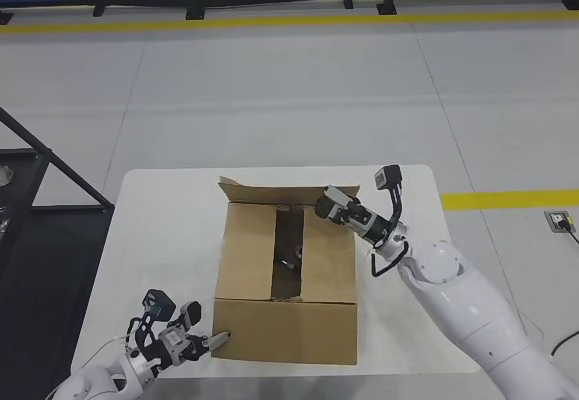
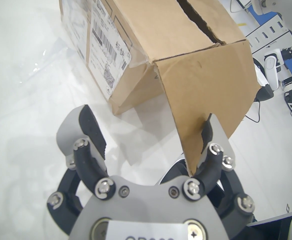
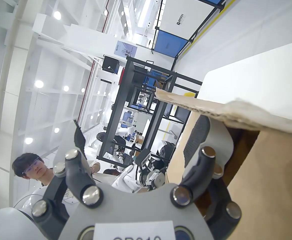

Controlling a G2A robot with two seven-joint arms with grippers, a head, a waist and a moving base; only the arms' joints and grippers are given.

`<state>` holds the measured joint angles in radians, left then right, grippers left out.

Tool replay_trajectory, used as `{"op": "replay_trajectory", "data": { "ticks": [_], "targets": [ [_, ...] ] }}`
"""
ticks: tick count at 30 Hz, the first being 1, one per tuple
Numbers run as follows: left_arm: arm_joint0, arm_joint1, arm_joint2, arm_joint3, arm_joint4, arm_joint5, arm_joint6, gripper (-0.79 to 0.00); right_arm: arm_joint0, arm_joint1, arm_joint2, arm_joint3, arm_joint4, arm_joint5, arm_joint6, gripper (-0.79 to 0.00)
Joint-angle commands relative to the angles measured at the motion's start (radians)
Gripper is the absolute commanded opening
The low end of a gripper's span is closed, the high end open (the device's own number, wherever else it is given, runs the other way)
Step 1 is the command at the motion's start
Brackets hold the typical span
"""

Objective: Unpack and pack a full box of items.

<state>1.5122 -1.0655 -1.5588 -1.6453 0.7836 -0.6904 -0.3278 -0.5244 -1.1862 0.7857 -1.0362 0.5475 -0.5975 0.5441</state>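
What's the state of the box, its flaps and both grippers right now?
box: top partly open, gap down the middle
near end flap: folded outward
left gripper: open, one finger touching that flap
right gripper: open, at box's far end

- A brown cardboard box [image 1: 314,262] [image 2: 160,26] [image 3: 273,176] stands upright near the middle of the white bench [image 1: 159,250].
- Its two long top flaps are folded down but do not meet, which leaves a dark gap [image 1: 287,250] along the top.
- A small light item [image 1: 291,263] shows through the gap; I cannot tell what it is.
- The far end flap [image 1: 241,189] stands up.
- The near end flap [image 2: 205,83] swings outward.
- A white label [image 2: 106,48] with a barcode sits on one side wall.
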Motion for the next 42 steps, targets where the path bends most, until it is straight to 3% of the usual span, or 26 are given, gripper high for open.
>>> {"op": "replay_trajectory", "data": {
  "ticks": [1, 7, 14, 26, 30, 34, 37, 42],
  "targets": [
    [0.000, 0.000, 0.000, 0.000, 0.000, 0.000, 0.000, 0.000, -0.003, 0.000, 0.000, -0.004, -0.001, 0.001, -0.003, 0.000],
    [-0.009, 0.001, 0.018, -0.010, 0.007, 0.008, -0.014, 0.000, 0.021, -0.031, -0.028, -0.017, -0.079, 0.103, -0.118, 0.000],
    [-0.005, 0.002, 0.027, -0.023, 0.023, 0.017, -0.004, 0.000, 0.146, -0.115, -0.099, 0.170, -0.152, 0.192, -0.299, 0.000],
    [0.037, 0.004, 0.025, -0.040, 0.035, 0.044, 0.055, 0.000, 0.274, -0.251, -0.153, 0.543, -0.108, 0.222, -0.308, 0.000],
    [0.046, 0.002, 0.030, -0.049, 0.052, 0.075, 0.092, 0.000, 0.284, -0.279, -0.147, 0.608, -0.095, 0.172, -0.291, 0.000],
    [0.058, 0.001, 0.028, -0.068, 0.054, 0.075, 0.120, 0.000, 0.280, -0.288, -0.113, 0.624, -0.044, 0.019, -0.227, 0.000],
    [0.069, 0.003, 0.017, -0.093, 0.053, 0.065, 0.140, 0.000, 0.264, -0.286, -0.071, 0.599, 0.052, -0.074, -0.062, 0.000],
    [0.111, 0.004, -0.041, -0.128, -0.011, 0.081, 0.191, 0.000, 0.268, -0.271, -0.045, 0.554, 0.098, -0.051, 0.281, 0.000]
  ]
}}
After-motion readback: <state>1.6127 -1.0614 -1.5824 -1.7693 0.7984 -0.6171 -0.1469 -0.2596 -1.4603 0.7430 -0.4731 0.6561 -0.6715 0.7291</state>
